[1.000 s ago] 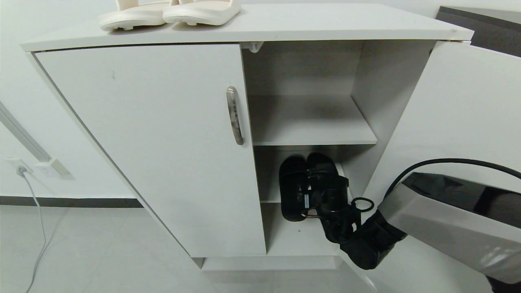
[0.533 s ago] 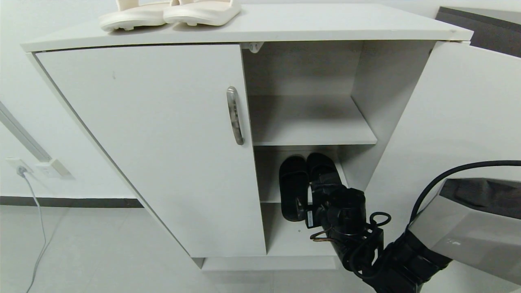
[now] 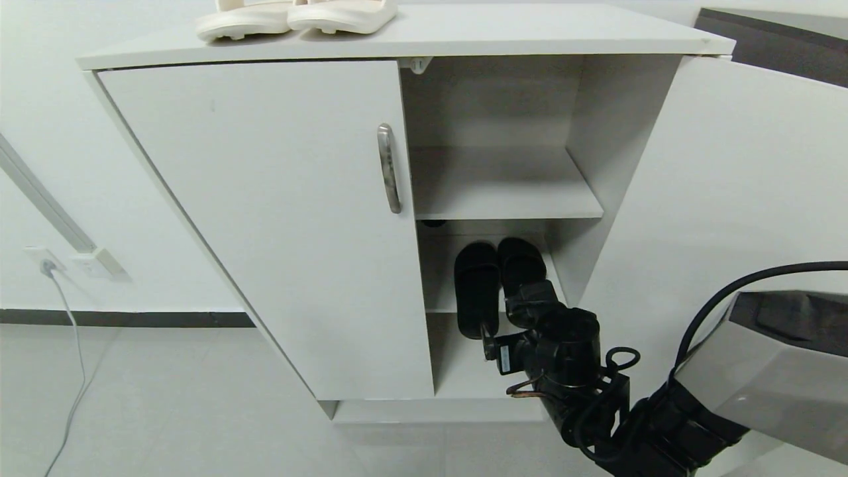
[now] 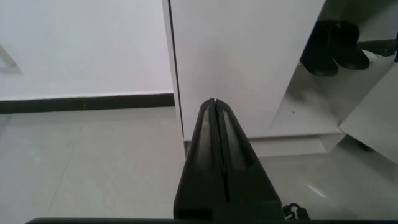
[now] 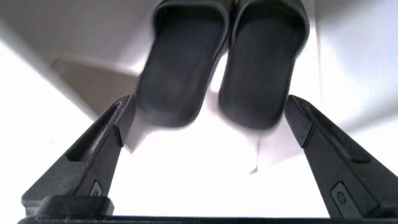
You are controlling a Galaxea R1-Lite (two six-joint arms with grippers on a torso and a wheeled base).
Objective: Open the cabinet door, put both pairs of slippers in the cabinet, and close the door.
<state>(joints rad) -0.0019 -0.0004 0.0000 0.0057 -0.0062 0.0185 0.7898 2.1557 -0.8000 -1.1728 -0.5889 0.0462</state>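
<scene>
The white cabinet (image 3: 530,30) has its right door (image 3: 729,185) swung open and its left door (image 3: 265,199) closed. A pair of black slippers (image 3: 493,281) (image 5: 224,62) (image 4: 333,46) lies side by side on the lower shelf. A pair of white slippers (image 3: 298,16) rests on the cabinet top at the left. My right gripper (image 3: 513,318) (image 5: 209,109) hangs open just in front of the black slippers, its fingers wide apart and holding nothing. My left gripper (image 4: 214,102) is shut and empty, low over the floor before the left door.
The upper shelf (image 3: 503,185) is bare. The left door carries a metal handle (image 3: 389,169). A wall socket (image 3: 43,268) with a hanging cable (image 3: 73,371) is on the left wall. Tiled floor (image 3: 165,411) lies open in front of the cabinet.
My right gripper has drawn back out of the cabinet, leaving the black slippers on the lower shelf. The head camera has shifted a little.
</scene>
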